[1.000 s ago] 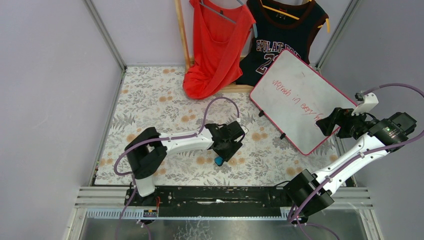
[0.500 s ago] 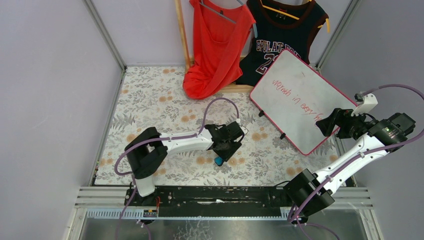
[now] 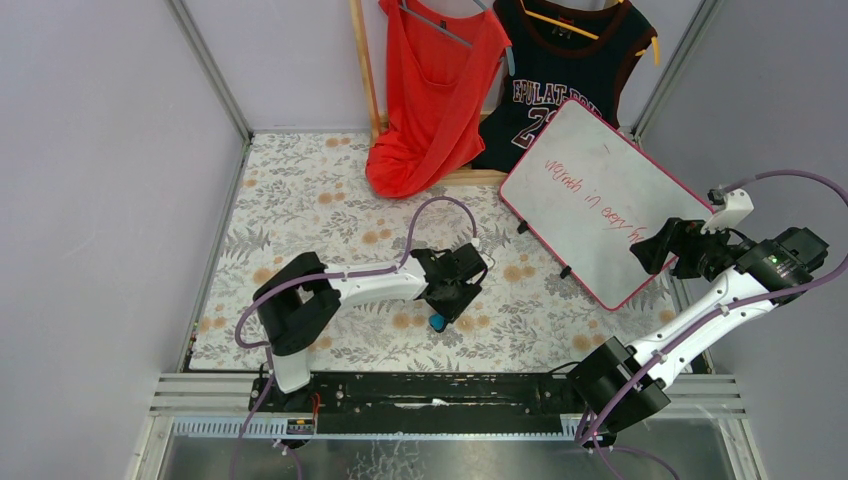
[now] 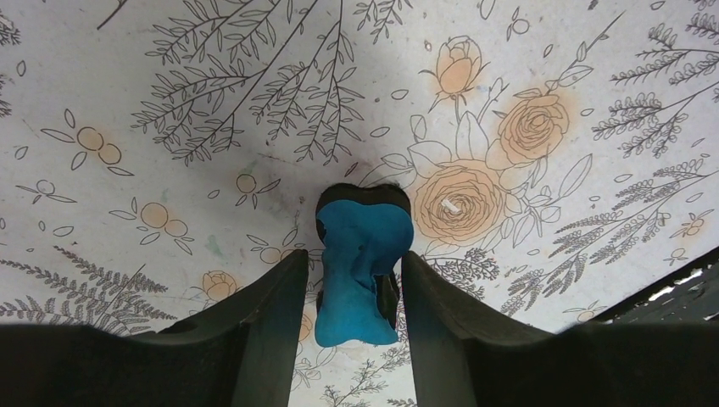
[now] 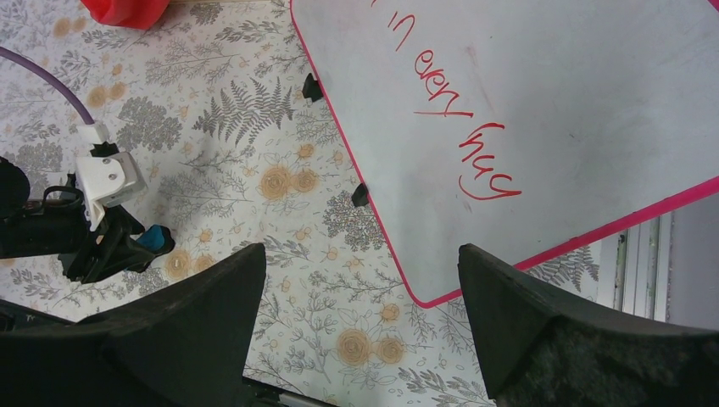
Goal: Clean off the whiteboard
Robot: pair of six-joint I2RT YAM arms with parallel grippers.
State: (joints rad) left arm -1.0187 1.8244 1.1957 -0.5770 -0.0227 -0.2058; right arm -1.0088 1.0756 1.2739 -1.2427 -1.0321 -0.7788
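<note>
The whiteboard (image 3: 585, 165), white with a pink-red frame and red handwriting, lies tilted at the back right; its near part also shows in the right wrist view (image 5: 593, 110). A small blue eraser (image 3: 437, 322) rests on the floral cloth at centre. My left gripper (image 3: 447, 308) is low over it, and in the left wrist view the eraser (image 4: 360, 254) sits between the jaws of the left gripper (image 4: 354, 263), with a thin gap on the left side. My right gripper (image 3: 650, 250) is wide open and empty above the board's near right edge, as seen in its own view (image 5: 360, 254).
A red shirt (image 3: 435, 90) and a dark jersey (image 3: 565, 70) hang on a wooden rack (image 3: 365, 70) at the back. Grey walls stand close on both sides. A metal rail (image 3: 450, 395) runs along the near edge.
The left arm's shoulder and elbow have shifted slightly to the right; its gripper stays over the eraser. The right gripper has stayed in place.
</note>
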